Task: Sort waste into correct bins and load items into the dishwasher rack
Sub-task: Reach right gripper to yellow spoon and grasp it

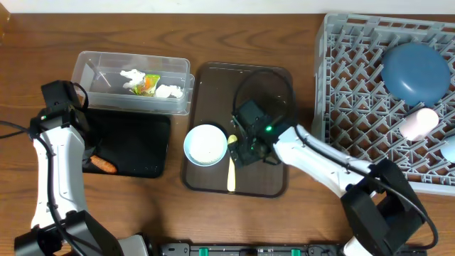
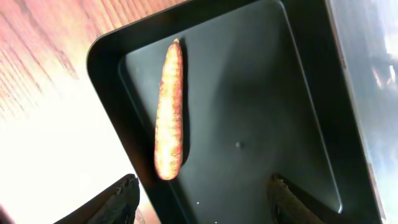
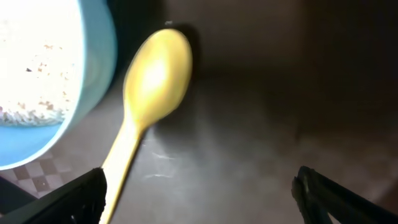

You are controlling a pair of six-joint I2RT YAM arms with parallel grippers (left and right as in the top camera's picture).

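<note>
The orange carrot-like stick (image 1: 104,166) (image 2: 170,112) lies in the shallow black tray (image 1: 142,151) (image 2: 261,93) near its left edge. My left gripper (image 2: 202,202) is open and empty above that tray. The clear tub (image 1: 96,66) holds white tissue bits (image 1: 168,91) and the colourful wrapper (image 1: 147,83). The light blue bowl (image 1: 206,145) (image 3: 37,81), white inside with rice grains, and the pale yellow spoon (image 1: 231,168) (image 3: 146,93) lie on the brown serving tray (image 1: 274,85). My right gripper (image 1: 245,151) (image 3: 199,196) is open just right of the spoon. The grey rack (image 1: 355,78) holds the dark blue plate (image 1: 416,71), pink cup (image 1: 418,122) and light blue cup (image 1: 449,147).
The brown serving tray sits between the black tray and the rack. The rack stands at the far right and runs off the frame's edge. Bare wooden table (image 1: 234,35) lies behind and in front of the trays.
</note>
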